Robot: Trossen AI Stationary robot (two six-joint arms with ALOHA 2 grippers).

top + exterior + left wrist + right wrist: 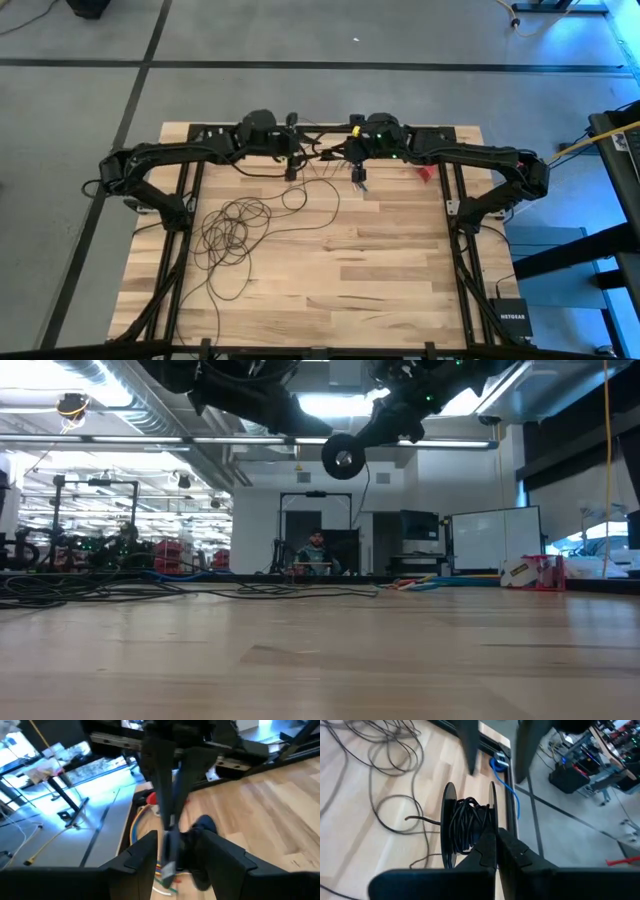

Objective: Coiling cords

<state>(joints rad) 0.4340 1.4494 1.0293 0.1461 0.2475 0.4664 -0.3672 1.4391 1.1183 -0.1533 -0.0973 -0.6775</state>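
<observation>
The right gripper [496, 831] is held above the far middle of the pale wooden plank table [380, 270]. Its two dark fingers are pressed together at the rim of a small black round spool with two thin discs [467, 827], and the spool appears to be pinched by that rim and kept clear of the tabletop. Some thin dark cord is already wound between the discs. In the low view a disc face is turned toward the camera, so the spool's axle is judged to run from the near edge of the table to the far edge.

The left gripper [178, 837] is found just beside the spool, on its far side from the right wrist. Its fingers are spread apart and nothing is seen caught between them.

From the spool a single strand is led down to the table and away toward the left arm's side. There the rest of the long, thin, dark brown-black cords [235, 228] are spread in a loose tangle of many loops, well apart from both grippers. That heap is nearer the left arm, and the spool is about to be taken by the left gripper and let go by the right
</observation>
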